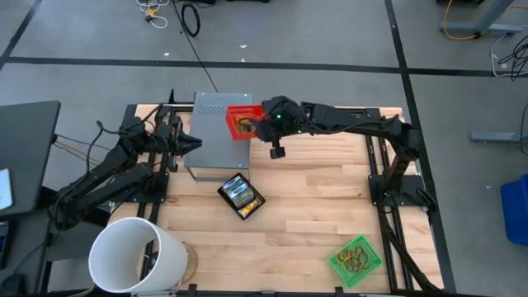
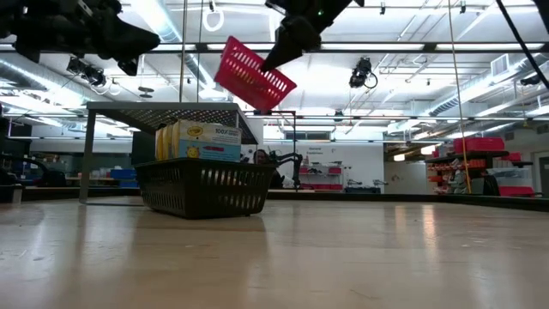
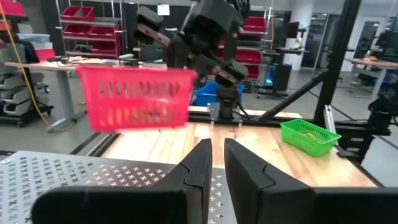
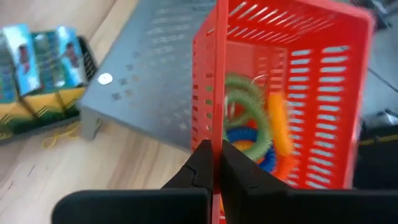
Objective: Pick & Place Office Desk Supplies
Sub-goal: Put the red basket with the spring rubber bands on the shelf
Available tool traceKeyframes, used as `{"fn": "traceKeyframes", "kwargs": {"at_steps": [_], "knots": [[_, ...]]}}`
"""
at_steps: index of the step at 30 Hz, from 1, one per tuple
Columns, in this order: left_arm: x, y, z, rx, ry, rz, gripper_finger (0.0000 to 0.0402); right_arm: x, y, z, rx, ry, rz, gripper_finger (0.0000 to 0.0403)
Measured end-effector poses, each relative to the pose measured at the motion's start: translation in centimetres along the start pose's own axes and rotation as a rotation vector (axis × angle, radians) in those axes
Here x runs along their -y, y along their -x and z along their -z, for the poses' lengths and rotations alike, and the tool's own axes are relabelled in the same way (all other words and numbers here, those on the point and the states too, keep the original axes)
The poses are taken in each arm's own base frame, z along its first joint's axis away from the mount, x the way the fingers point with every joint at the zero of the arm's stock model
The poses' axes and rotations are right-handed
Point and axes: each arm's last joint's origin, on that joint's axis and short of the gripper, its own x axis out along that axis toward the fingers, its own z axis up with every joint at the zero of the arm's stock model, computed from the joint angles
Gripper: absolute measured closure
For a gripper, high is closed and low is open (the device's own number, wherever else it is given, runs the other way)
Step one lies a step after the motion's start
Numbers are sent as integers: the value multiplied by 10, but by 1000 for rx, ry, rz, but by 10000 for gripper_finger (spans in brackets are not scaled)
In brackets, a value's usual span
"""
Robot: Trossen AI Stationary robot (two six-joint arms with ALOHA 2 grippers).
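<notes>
Wooden table (image 1: 313,206) carries grey shelf (image 1: 210,136), black basket (image 1: 241,196), green basket (image 1: 356,261).
</notes>
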Motion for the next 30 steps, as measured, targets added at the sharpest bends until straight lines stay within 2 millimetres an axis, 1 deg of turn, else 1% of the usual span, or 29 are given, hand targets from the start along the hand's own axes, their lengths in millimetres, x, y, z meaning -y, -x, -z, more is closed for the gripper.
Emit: {"fn": "traceKeyframes", "kwargs": {"at_steps": [7,12,18,21,30], "knots": [[0,0,0,-3,1,-10,351,-15,-27,-2,11,159,-69,395],[0,0,1,-6,-1,-9,351,-23,-35,-7,64,282,-103,395],[0,0,1,-7,-9,-10,351,-32,-39,-9,95,470,-152,395],[0,0,1,-7,-9,-10,351,-35,-43,-10,102,534,-156,395],[0,0,1,-6,-10,-10,351,-36,-47,-11,100,545,-125,395]]}}
